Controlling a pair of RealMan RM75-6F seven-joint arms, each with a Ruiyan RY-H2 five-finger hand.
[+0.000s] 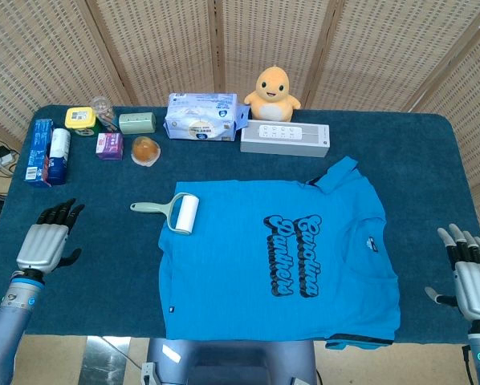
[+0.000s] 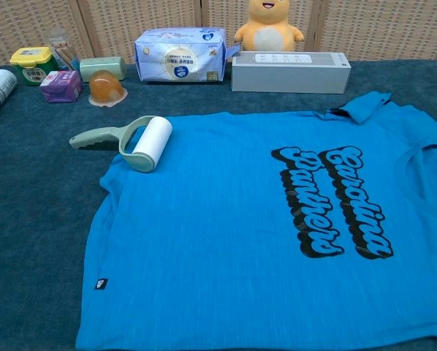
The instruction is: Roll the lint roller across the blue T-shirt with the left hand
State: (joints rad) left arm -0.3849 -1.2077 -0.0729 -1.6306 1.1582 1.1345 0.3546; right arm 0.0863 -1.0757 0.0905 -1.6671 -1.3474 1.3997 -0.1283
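While left hand (image 1: 49, 240) hovers empty, lint roller (image 1: 176, 212) rests on blue T-shirt (image 1: 248, 273).

Lint roller (image 1: 180, 212) head rests on T-shirt's (image 1: 256, 265) left corner, seemingly.

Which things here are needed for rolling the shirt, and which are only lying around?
For the job:
lint roller
blue T-shirt
left robot hand

Just lying about:
stuffed toy
tissue pack
white power strip box
small purple box
blue tube box
right robot hand

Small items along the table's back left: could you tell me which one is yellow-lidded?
The green tub at the far left of the row; the purple box and pale green case lack yellow.
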